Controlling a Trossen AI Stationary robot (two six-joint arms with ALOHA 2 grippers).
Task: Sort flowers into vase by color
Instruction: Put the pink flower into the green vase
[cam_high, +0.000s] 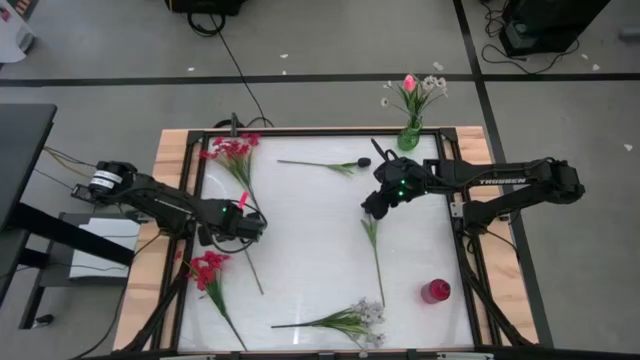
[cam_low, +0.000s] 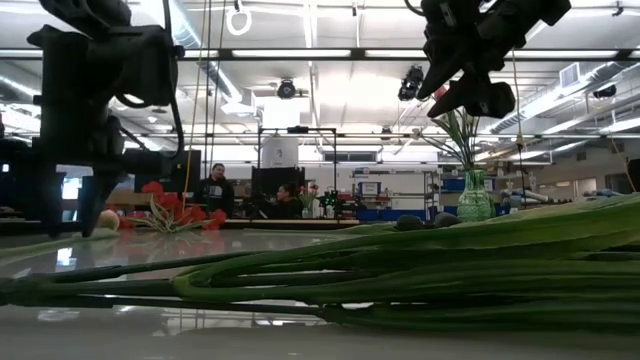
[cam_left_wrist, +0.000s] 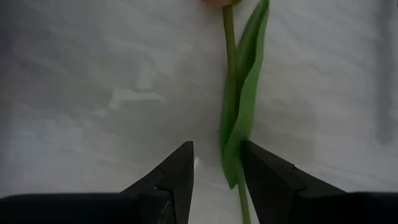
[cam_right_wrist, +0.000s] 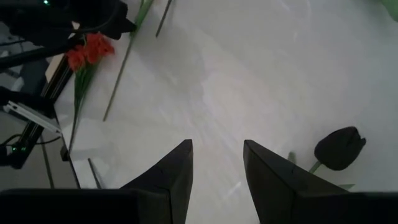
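A pink tulip lies on the white table at the left, bud (cam_high: 243, 200) toward the far side and stem (cam_left_wrist: 229, 68) with a long green leaf (cam_left_wrist: 244, 112). My left gripper (cam_left_wrist: 217, 149) points down, open, low over it (cam_high: 240, 222). The leaf runs into the gap, close along one finger. My right gripper (cam_high: 375, 205) hangs open and holds nothing, above the table at the right of centre (cam_right_wrist: 217, 149). A dark tulip bud (cam_right_wrist: 339, 148) lies on the table near it. A green vase (cam_high: 410, 135) at the far right holds a pink tulip and white sprays.
Red flowers lie at the far left (cam_high: 232, 150) and near left (cam_high: 208, 268), white sprays (cam_high: 350, 320) at the near edge, a dark-budded stem (cam_high: 335, 165) at the far middle and a long stem (cam_high: 376, 255) right of centre. A small red vase (cam_high: 435, 291) stands near right.
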